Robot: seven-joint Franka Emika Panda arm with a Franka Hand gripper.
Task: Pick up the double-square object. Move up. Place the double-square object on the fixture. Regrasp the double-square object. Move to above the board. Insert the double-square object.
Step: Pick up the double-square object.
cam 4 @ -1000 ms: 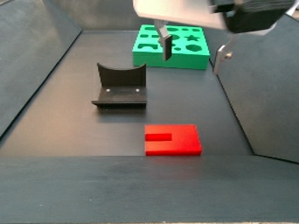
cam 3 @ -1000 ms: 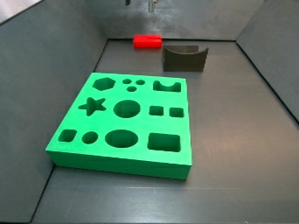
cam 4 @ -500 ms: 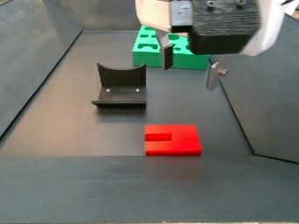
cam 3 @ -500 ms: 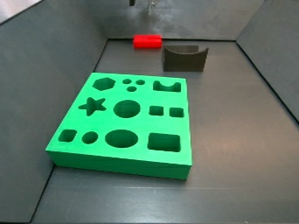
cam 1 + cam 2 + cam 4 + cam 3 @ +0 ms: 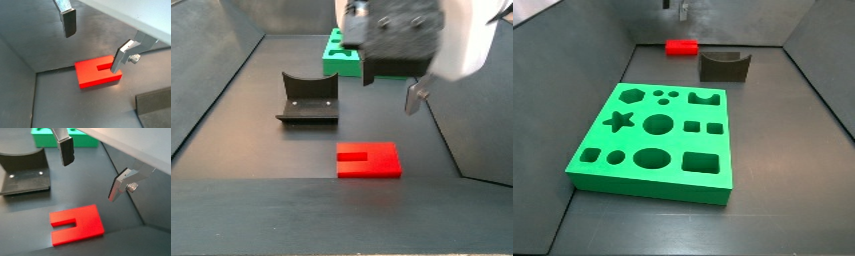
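Note:
The double-square object (image 5: 369, 159) is a flat red block lying on the dark floor, its slot visible in both wrist views (image 5: 97, 74) (image 5: 77, 224). In a side view it sits at the far end (image 5: 680, 46) beside the fixture (image 5: 724, 66). My gripper (image 5: 390, 84) hangs open above the floor, near the block, with nothing between its fingers (image 5: 69, 22). In both wrist views the gripper (image 5: 94, 42) (image 5: 92, 170) stands well above the block and touches nothing. Only its fingertips (image 5: 684, 10) show at the frame's top edge.
The green board (image 5: 653, 140) with its many shaped holes fills the near half of the floor in a side view and lies beyond the fixture (image 5: 23, 170) elsewhere (image 5: 338, 60) (image 5: 63, 138). Grey walls enclose the floor on both sides.
The gripper has come lower and closer to the red block, looming larger in the side view. The block, fixture and board have not moved.

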